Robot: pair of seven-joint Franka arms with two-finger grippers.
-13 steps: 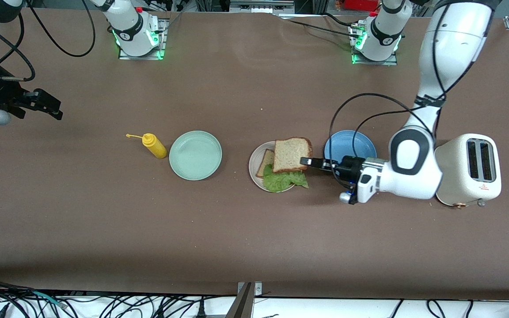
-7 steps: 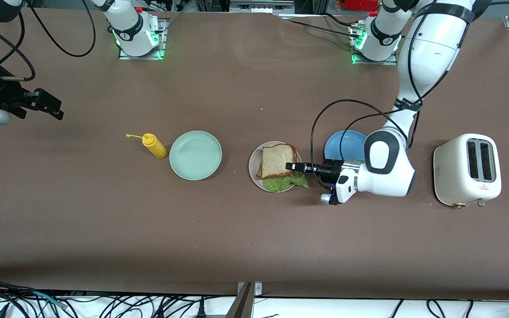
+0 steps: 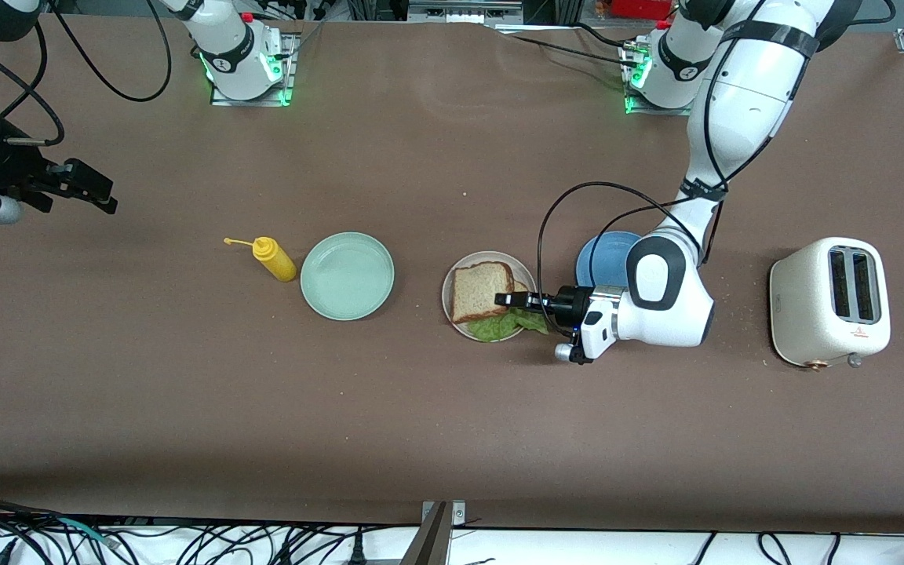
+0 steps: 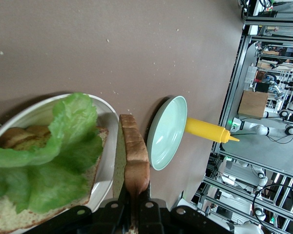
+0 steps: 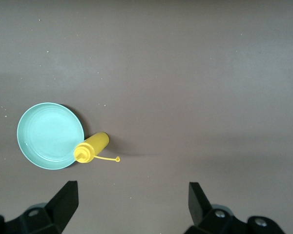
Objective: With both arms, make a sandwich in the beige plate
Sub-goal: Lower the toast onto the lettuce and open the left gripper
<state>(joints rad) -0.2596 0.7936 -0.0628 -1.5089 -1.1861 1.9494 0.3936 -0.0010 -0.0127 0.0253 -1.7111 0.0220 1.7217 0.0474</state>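
Now | left claw (image 3: 508, 299) pinching top bread slice (image 3: 482, 290) over lettuce (image 3: 508, 324), beige plate (image 3: 452, 276) | right claw (image 3: 82, 187) spread, waiting at tabletop's edge

The left arm reaches down from its base, elbow bent, forearm lying low and level over the table. Its left pincer (image 3: 504, 299) is clamped tight on a bread slice (image 4: 136, 161) (gripped by its edge). The right arm waits at its own table end, right pincer (image 3: 95, 191) spread wide and holding nothing.
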